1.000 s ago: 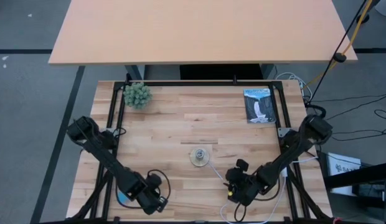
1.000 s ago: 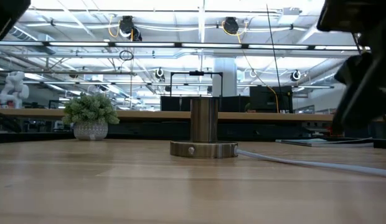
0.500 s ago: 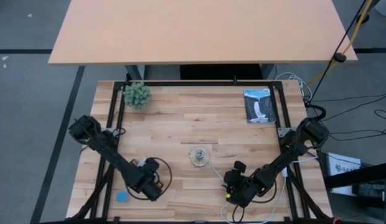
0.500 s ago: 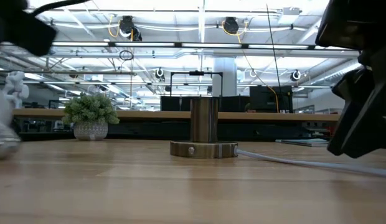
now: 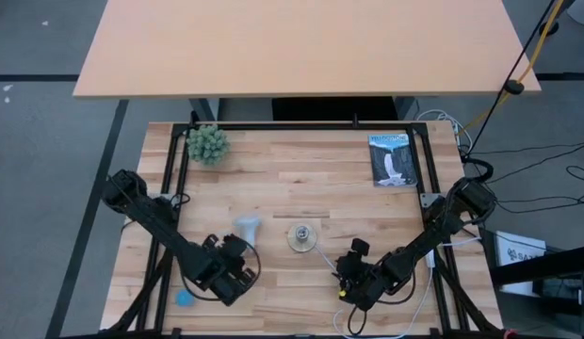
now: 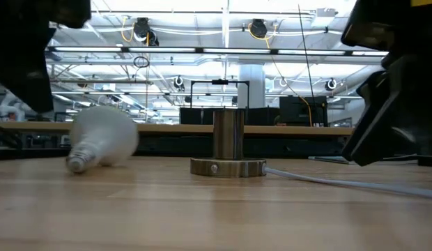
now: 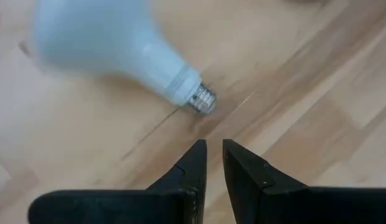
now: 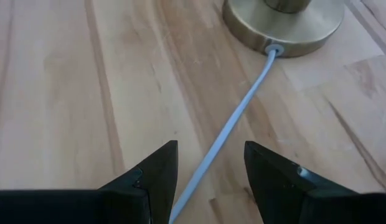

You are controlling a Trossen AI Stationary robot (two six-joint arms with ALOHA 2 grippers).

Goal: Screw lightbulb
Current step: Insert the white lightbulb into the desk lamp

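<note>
The white lightbulb (image 5: 245, 226) lies on its side on the table just left of the round metal socket (image 5: 302, 236). In the left wrist view the lightbulb (image 7: 112, 46) points its silver screw base (image 7: 199, 98) at my left gripper (image 7: 215, 152). That gripper (image 5: 237, 249) is shut, just near of the bulb and apart from it. My right gripper (image 5: 358, 252) is open and low, near-right of the socket. Its fingers stand on either side of the socket's white cord (image 8: 230, 118) without touching it. The low view shows the bulb (image 6: 101, 143) left of the socket (image 6: 228, 150).
A small blue disc (image 5: 184, 298) lies near the table's near-left corner. A potted plant (image 5: 207, 143) stands at the far left and a booklet (image 5: 393, 160) lies at the far right. The cord (image 6: 341, 183) runs from the socket toward the near-right edge.
My left gripper has gone from over the blue disc at the near-left toward the far edge and the socket. The lightbulb, not seen from above before, has come to lie on its side left of the socket. My right gripper has edged slightly toward the socket.
</note>
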